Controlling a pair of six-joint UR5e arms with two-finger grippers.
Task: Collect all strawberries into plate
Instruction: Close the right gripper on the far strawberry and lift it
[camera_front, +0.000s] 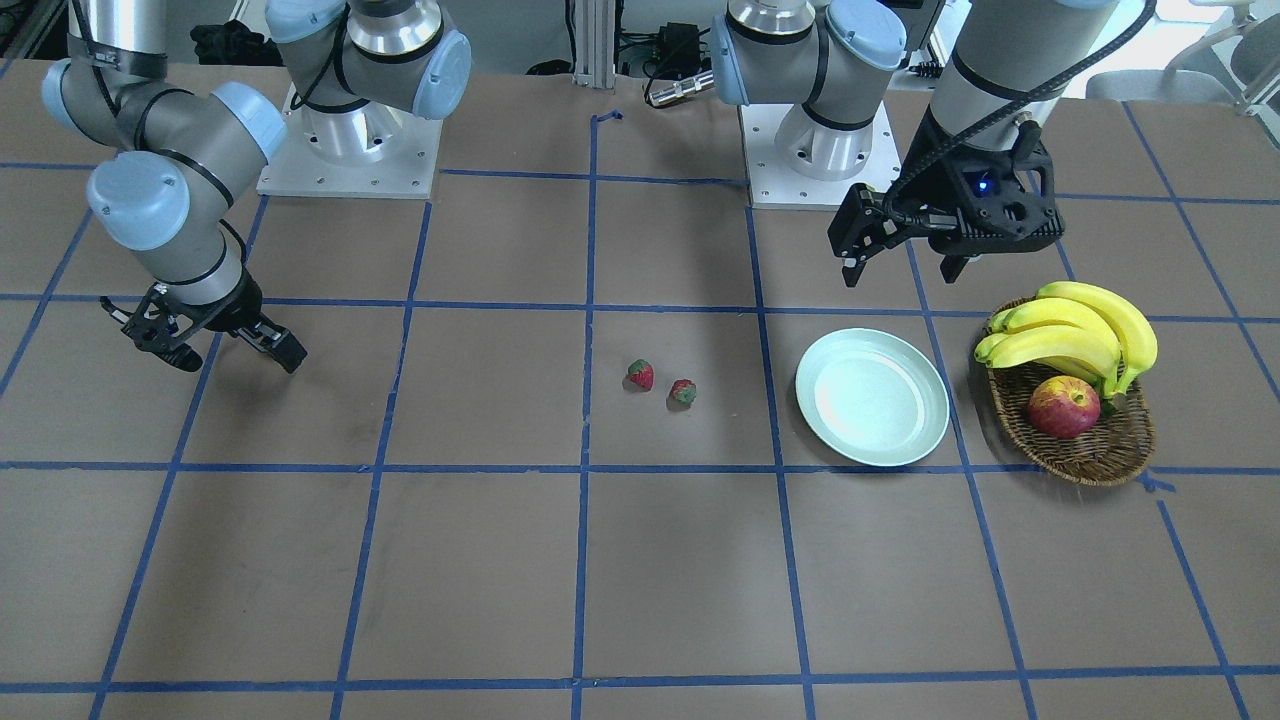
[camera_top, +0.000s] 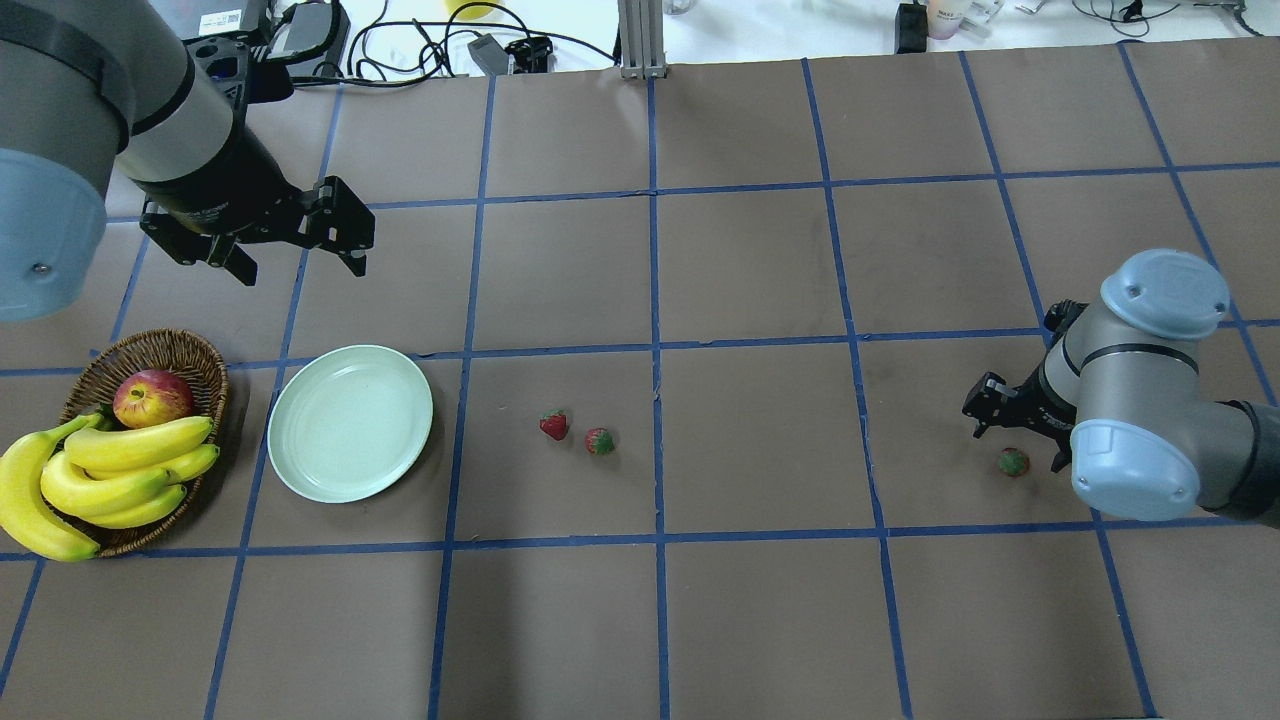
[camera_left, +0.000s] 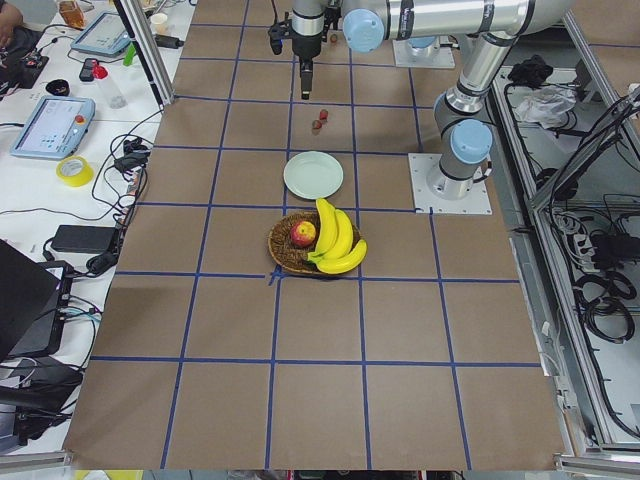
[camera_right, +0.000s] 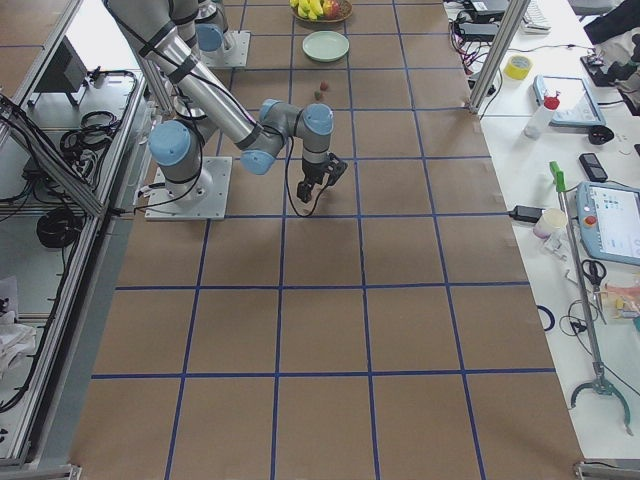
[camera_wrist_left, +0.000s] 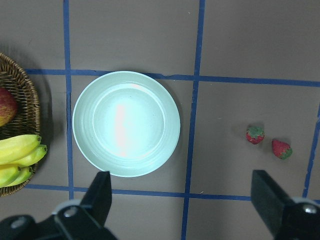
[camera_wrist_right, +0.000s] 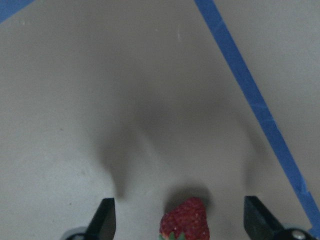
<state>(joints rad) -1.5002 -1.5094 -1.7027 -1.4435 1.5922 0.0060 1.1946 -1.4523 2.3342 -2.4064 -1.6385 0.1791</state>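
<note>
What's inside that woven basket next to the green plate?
A bunch of bananas and a red-yellow apple lie in the basket. Whatever sits beneath the bananas is covered.

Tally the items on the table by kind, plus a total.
strawberries: 3
plate: 1
basket: 1
apple: 1
banana bunch: 1
total: 7

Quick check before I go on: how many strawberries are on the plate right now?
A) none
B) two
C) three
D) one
A: the plate is bare. Two strawberries lie on the table beside it, and the third strawberry sits on the table far off, between the open fingers of the right hand.
</note>
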